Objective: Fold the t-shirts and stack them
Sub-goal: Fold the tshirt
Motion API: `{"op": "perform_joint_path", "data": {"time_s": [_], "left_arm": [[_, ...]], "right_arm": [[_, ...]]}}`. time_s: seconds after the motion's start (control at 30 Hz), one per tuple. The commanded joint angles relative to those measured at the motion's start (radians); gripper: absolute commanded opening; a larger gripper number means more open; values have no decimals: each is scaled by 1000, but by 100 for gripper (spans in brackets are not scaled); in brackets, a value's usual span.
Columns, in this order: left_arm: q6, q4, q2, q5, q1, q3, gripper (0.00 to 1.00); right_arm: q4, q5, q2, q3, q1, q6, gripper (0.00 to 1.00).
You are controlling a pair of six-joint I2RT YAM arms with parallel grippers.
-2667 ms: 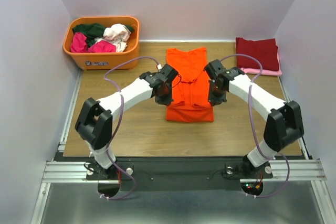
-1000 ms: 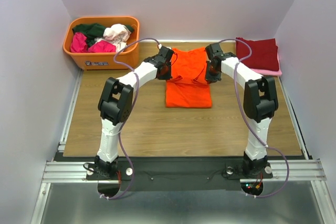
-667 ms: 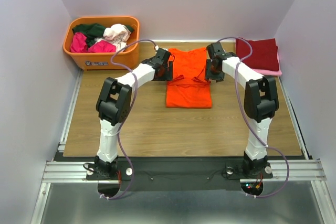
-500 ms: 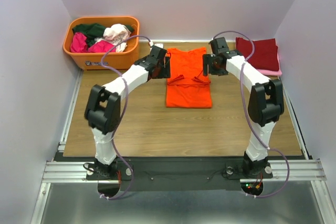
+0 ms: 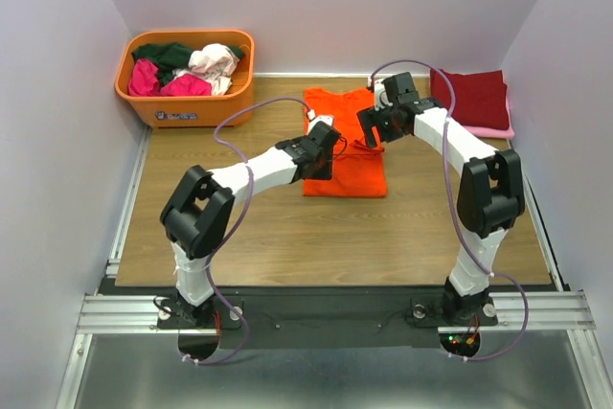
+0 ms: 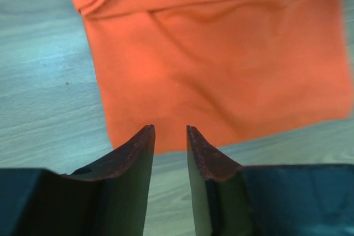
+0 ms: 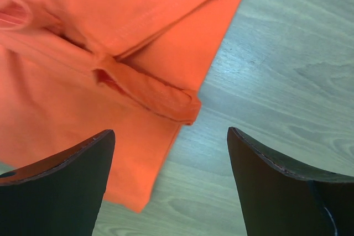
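A bright orange t-shirt (image 5: pixel 347 162) lies folded flat at the back middle of the table. My left gripper (image 5: pixel 321 162) hovers over its left part. In the left wrist view the left gripper (image 6: pixel 170 134) shows a narrow empty gap, its tips above the orange t-shirt's (image 6: pixel 221 64) near hem. My right gripper (image 5: pixel 371 131) hangs over the shirt's right edge. In the right wrist view the right gripper (image 7: pixel 170 134) stands wide open over the edge of the orange t-shirt (image 7: pixel 66 109), above a folded sleeve (image 7: pixel 160 100). A folded dark red t-shirt (image 5: pixel 469 95) rests on a pink one (image 5: pixel 490 130).
An orange plastic tub (image 5: pixel 187 107) at the back left holds several crumpled shirts in green, magenta and whitish-pink. Walls close in the table on the left, back and right. Bare wood (image 5: pixel 326 237) lies in front of the orange shirt.
Both grippers have let go of the orange shirt's far part. The left arm has swung toward me over the shirt's left side and its jaws have opened a little. The right gripper opened wide.
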State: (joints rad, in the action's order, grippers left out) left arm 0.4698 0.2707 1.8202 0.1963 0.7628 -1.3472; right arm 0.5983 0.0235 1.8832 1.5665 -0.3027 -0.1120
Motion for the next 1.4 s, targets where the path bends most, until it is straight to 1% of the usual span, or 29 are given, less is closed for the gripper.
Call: {"op": "perform_joint_path", "data": {"time_s": [0.0, 0.2, 0.43, 0.83, 0.87, 0.97, 1.17, 1.37], "left_arm": [[12, -13, 33, 6, -11, 8, 38], [9, -28, 91, -24, -10, 42, 31], [27, -54, 76, -49, -10, 115, 31], [30, -68, 65, -61, -10, 145, 30], [30, -67, 67, -63, -10, 145, 30], [30, -67, 64, -67, -10, 148, 30], [32, -65, 56, -72, -8, 157, 30], [39, -65, 51, -90, -8, 172, 30]], "right_arm": [[-45, 30, 40, 3, -4, -64, 88], [-72, 6, 118, 32, -6, -83, 88], [-80, 15, 171, 63, -6, -104, 88], [-88, 90, 83, 3, -19, -132, 89], [-91, 92, 79, -9, -22, -135, 94], [-98, 58, 83, -26, -44, -150, 100], [-121, -6, 131, -23, -61, -161, 100], [-153, -74, 171, 33, -61, -173, 100]]}}
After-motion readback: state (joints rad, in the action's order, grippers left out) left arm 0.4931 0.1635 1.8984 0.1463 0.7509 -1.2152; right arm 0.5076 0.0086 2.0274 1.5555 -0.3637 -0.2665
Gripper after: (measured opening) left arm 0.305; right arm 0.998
